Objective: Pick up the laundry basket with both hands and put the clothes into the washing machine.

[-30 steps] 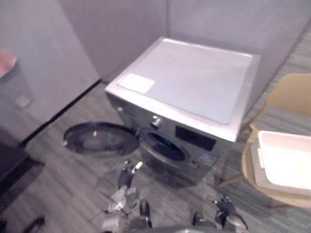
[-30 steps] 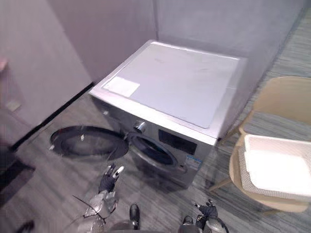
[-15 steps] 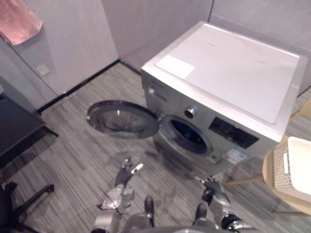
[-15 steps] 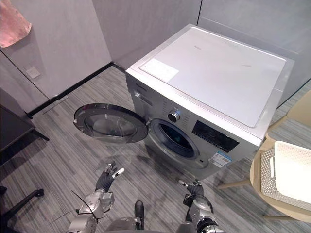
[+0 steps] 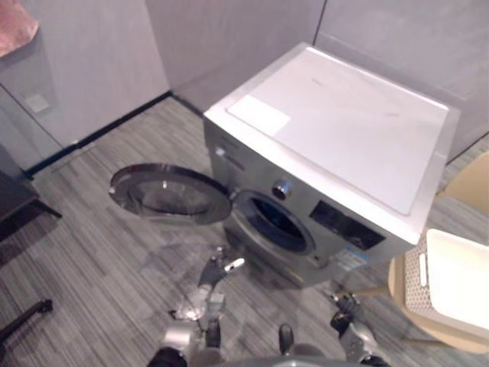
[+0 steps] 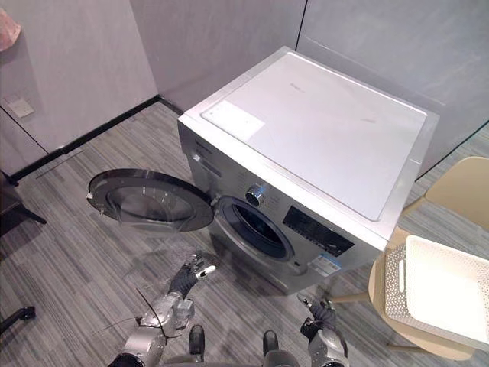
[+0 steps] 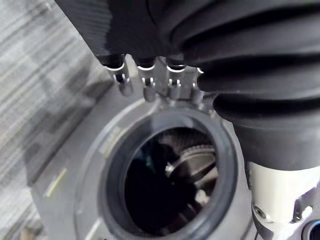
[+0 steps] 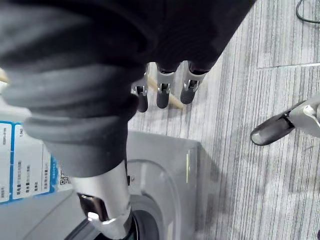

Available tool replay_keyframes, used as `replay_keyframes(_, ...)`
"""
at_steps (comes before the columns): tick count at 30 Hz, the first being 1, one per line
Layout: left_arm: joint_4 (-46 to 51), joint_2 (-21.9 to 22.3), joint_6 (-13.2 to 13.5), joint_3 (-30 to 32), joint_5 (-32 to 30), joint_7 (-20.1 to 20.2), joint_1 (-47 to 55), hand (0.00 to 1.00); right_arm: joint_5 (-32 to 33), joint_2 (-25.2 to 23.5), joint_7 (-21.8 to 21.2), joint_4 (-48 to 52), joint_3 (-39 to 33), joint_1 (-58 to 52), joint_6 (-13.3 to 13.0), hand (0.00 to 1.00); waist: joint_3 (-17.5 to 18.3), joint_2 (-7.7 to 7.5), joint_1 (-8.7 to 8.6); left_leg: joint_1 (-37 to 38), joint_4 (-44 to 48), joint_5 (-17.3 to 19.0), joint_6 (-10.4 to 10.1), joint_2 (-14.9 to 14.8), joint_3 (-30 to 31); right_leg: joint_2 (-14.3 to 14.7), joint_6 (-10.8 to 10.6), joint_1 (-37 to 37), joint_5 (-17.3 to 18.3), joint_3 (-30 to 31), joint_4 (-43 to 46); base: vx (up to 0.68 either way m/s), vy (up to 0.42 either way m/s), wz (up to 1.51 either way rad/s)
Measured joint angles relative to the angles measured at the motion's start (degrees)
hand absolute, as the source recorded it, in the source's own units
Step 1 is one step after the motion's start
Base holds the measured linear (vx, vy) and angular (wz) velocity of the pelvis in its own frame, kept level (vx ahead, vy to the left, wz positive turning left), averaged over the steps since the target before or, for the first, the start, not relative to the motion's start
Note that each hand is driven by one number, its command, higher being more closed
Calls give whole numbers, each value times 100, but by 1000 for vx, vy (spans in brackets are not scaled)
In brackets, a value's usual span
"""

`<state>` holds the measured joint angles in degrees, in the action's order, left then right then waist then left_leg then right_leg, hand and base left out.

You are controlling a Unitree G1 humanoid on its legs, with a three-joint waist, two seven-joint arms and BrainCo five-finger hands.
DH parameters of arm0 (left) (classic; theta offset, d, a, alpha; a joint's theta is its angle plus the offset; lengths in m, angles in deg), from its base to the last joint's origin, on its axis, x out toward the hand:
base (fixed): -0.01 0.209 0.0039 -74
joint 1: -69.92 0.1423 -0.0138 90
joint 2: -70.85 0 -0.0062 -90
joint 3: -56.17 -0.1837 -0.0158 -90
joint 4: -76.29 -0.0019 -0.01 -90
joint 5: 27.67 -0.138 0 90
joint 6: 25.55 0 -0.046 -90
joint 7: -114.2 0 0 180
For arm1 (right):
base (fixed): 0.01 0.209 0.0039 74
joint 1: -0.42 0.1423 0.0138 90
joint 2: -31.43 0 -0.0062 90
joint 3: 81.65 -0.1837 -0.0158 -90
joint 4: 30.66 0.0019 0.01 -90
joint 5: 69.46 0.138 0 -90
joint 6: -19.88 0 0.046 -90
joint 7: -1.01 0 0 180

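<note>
1. The laundry basket [image 6: 438, 289], white and perforated, sits on a tan chair [image 6: 457, 191] at about 4 o'clock from the washing machine [image 6: 306, 141], well apart from both hands. Its inside reads as a pale flat surface, and whether clothes lie in it cannot be told. The left eye view cuts its far side off at the frame edge.
2. The machine's round door [image 6: 145, 200] hangs wide open at 9 o'clock from the drum opening [image 6: 256, 229], over the grey striped floor [image 6: 69, 260].
3. From the head, the drum's inside is just a dark oval. The left wrist view looks straight into the drum [image 7: 165, 185], where a dark hollow holds a ridged, greyish shape that is hard to make out.
4. The left hand [image 6: 186, 281] is at 5 o'clock from the door, low in the frame, with its fingers [image 7: 147, 82] straight in a loose row and nothing in them.
5. The right hand [image 6: 319, 312] is at 6 o'clock from the machine's front corner, small and partly cut by the frame bottom. Its wrist view gives more: straight fingers [image 8: 162, 95], the thumb [image 8: 275, 129] held apart, and an empty grasp. Past them are the machine's front panel [image 8: 160, 165] and a wooden chair leg [image 8: 172, 100] on the floor.
6. A pink cloth [image 5: 15, 27] hangs at 10 o'clock, cropped by the frame corner.
</note>
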<state>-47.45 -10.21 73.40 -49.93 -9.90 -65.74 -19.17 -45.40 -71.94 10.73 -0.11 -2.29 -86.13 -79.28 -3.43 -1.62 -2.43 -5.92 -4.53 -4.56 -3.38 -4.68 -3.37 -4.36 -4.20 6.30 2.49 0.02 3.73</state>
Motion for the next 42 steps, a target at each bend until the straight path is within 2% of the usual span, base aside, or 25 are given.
replay_keyframes(1,0,-2,0,5,-1,0,2,0,1,0,0,0,2,2,0,0,4,17,1,-23,66,24,3,2,6,-1,25,-4,29,1,31,59,-6,13)
replay_keyframes(3,4,4,-3,52,0,-11,10,0,-1,1,0,-3,61,-1,1,0,-24,63,4,-363,859,407,-23,9,76,-23,51,72,277,-6,367,20,-6,26)
replay_keyframes(4,48,64,-9,54,2,-16,71,0,-4,6,-1,-17,105,-38,1,0,-90,151,13,-674,1712,765,-92,-45,184,22,80,95,518,2,718,-31,-31,33)
replay_keyframes(5,188,69,-46,62,4,-18,148,0,-7,-3,-4,18,131,-53,5,0,-153,234,36,-1017,2679,969,-206,-127,173,45,71,81,697,-26,1066,-53,-51,30)
replay_keyframes(7,556,129,-84,62,2,-16,413,0,-27,14,-9,76,215,-144,5,0,-212,370,144,-1454,3863,987,-243,-267,161,114,79,62,933,-92,1529,-87,-75,17)
replay_keyframes(8,690,187,-85,60,2,-17,510,0,-58,22,-7,88,217,-171,8,0,-227,388,195,-1542,4054,986,-243,-308,160,102,144,100,1076,-116,1715,-156,-15,40)
replay_keyframes(9,733,265,-95,52,4,-22,553,0,-111,-1,6,149,215,-170,29,0,-227,383,192,-1542,3954,1023,-176,-332,110,-33,231,192,1223,-236,1855,-162,31,36)
replay_keyframes(11,751,410,-106,25,7,-15,556,0,-142,-7,8,334,226,-145,35,0,-238,399,255,-1657,4365,1296,171,-563,-170,-60,231,351,1222,-232,1956,-105,32,14)
replay_keyframes(12,750,433,-115,12,11,-17,556,0,-147,4,9,371,226,-155,32,0,-235,385,268,-1643,4376,1341,234,-634,-200,-79,229,410,1223,-222,1991,-50,61,-5)
replay_keyframes(13,750,446,-115,-10,16,-17,552,0,-155,18,12,374,236,-159,26,0,-218,357,283,-1523,4123,1336,236,-709,-181,-135,171,549,1245,-190,2088,-49,117,-7)
replay_keyframes(14,740,457,-114,-6,18,-26,544,0,-160,41,22,366,217,-163,12,0,-202,357,291,-1352,3695,1400,56,-691,-130,-180,69,700,1277,-128,2217,-37,179,-14)
replay_keyframes(15,731,457,-112,-2,27,-80,525,0,-178,125,22,280,224,-149,-8,0,-164,423,305,-1121,3154,1697,-256,-618,-159,-182,-39,883,1328,-21,2338,-14,158,-8)
replay_keyframes(17,640,348,-114,0,52,-162,440,0,-219,57,12,-21,233,-110,23,0,-244,248,323,-1121,2996,1609,-187,-464,-282,-263,-186,918,1185,111,2194,6,142,-7)
replay_keyframes(19,560,196,-132,-4,58,-165,487,0,-213,-16,20,-177,195,-164,59,0,-219,207,298,-825,2477,1403,-147,-308,-382,-367,-288,650,908,142,1659,54,134,-12)
replay_keyframes(20,542,135,-129,-2,58,-166,492,0,-212,-8,18,-249,194,-187,66,0,-188,191,281,-505,1869,1129,-102,-167,-486,-451,-322,449,681,160,1230,86,109,-10)
replay_keyframes(22,540,60,-118,-1,56,-162,399,0,-208,8,16,-247,85,-165,64,0,-14,266,147,-331,1034,659,-39,18,-504,-574,-410,379,334,118,649,73,81,2)
replay_keyframes(24,549,-15,-111,-2,57,-161,205,0,-195,1,16,-247,-17,-131,66,0,5,294,122,-210,501,362,-21,80,-553,-579,-458,358,56,112,264,26,37,-7)
replay_keyframes(27,706,-52,-97,-1,26,-167,133,0,-207,-3,18,-244,-22,-120,66,0,14,254,102,-109,238,230,-1,82,-568,-568,-498,286,-115,73,59,5,18,-4)
replay_keyframes(31,1499,-224,-52,194,-315,-352,186,0,-207,-15,22,-211,-13,-122,60,0,22,143,79,-131,-78,27,51,124,-621,-583,-484,385,-283,91,-171,-44,12,-8)
replay_keyframes(33,1675,-275,45,495,-629,-484,120,0,-206,-29,21,-207,-13,-107,58,0,10,106,77,-268,-87,6,51,120,-640,-572,-456,514,-329,128,-222,-69,6,-8)
replay_keyframes(37,1677,-316,33,1445,-1138,-920,-191,0,-212,0,15,-207,-16,-143,58,0,5,99,103,-374,-91,-8,30,76,-792,-520,-411,620,-458,236,-404,-54,-10,-19)
replay_keyframes(39,1620,-609,7,1910,-1420,-1208,-641,0,-272,10,-3,-193,-53,-148,59,0,-24,72,106,-452,-92,-28,0,28,-872,-433,-376,721,-517,323,-462,-23,-21,-23)
replay_keyframes(42,1584,-1047,-145,2240,-1869,-1466,-1369,0,-413,16,-118,-104,-230,-146,66,0,-103,33,97,-610,-90,-77,-71,-68,-936,-337,-340,861,-639,358,-565,0,-48,-16)
